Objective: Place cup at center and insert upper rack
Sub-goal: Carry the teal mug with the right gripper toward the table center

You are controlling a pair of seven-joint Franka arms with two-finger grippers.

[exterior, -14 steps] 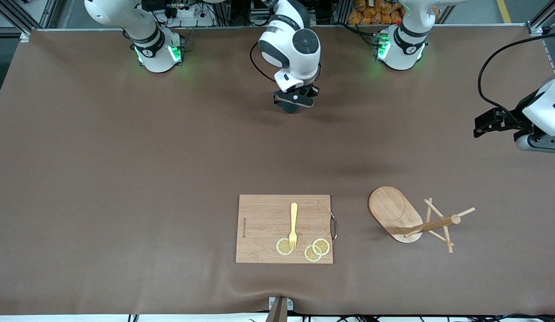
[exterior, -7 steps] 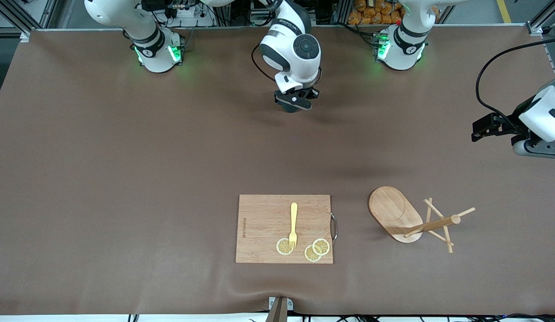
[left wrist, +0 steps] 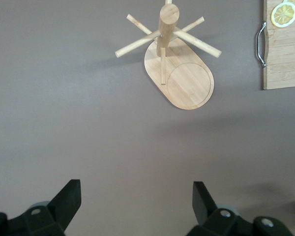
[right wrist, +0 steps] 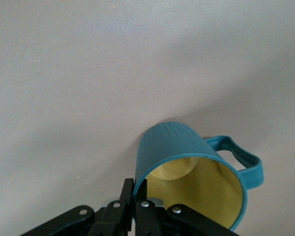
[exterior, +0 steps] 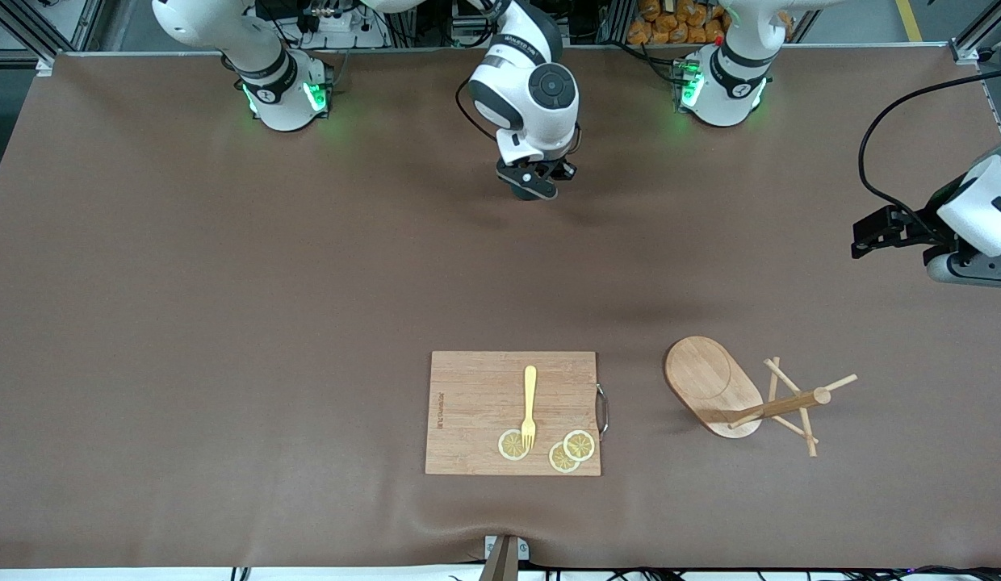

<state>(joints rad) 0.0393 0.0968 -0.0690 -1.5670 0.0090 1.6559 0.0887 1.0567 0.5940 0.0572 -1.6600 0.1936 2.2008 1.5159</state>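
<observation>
- Front view: the right end effector [exterior: 536,184] hangs low over the counter [exterior: 226,323] between the two bases, arm folded and pointing straight down, pinching the cup; the upper rack [exterior: 743,395] stands by the cutting board [exterior: 476,403], toward the left arm's end
- Left wrist view: the left end effector [left wrist: 135,201] gapes wide and empty, hovering high, aimed at bare table short of the upper rack [left wrist: 179,73], holding still
- Right wrist view: the right end effector [right wrist: 137,199] is clamped narrow on the rim of the cup [right wrist: 196,172], which tilts, handle out sideways
</observation>
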